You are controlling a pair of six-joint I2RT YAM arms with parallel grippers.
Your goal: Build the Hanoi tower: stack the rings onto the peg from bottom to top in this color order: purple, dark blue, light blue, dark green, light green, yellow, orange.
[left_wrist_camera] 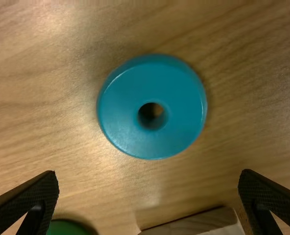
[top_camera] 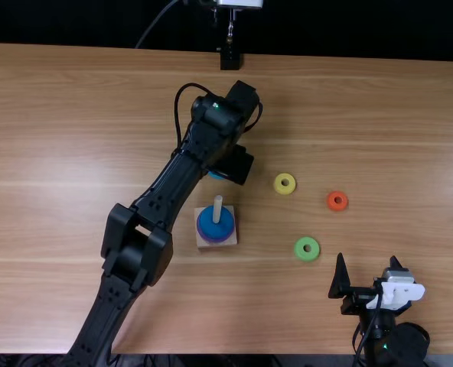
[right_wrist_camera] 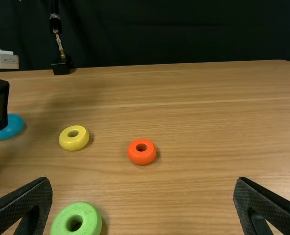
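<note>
With 12 o'clock at the surface's (top_camera: 410, 115) far edge, we have the peg (top_camera: 217, 210) upright on its wooden block (top_camera: 203, 243), its long axis vertical and its free end pointing up. Around it, the purple ring (top_camera: 200, 232) lies flat on the block, and the dark blue ring (top_camera: 215, 228) lies flat on top of that.

Counting from the peg, we see the light blue ring (top_camera: 216, 176) at 12 o'clock, the yellow ring (top_camera: 278, 184) at 2, the orange ring (top_camera: 332, 200) just short of 3, farther out, and the light green ring (top_camera: 300, 248) between 3 and 4. All four lie flat on the surface, holes pointing straight up. The left wrist view gives us part of a dark green ring (left_wrist_camera: 66, 228) too.

Our left claw (top_camera: 233, 164) is between 12 and 1 o'clock from the peg, near the light blue ring; it is released, fingers wide apart with nothing between them. We can't tell whether it touches that ring. Our right claw (top_camera: 367, 260) is between 3 and 4 o'clock, beyond the light green ring, also released and empty, its fingers spread well apart.
</note>
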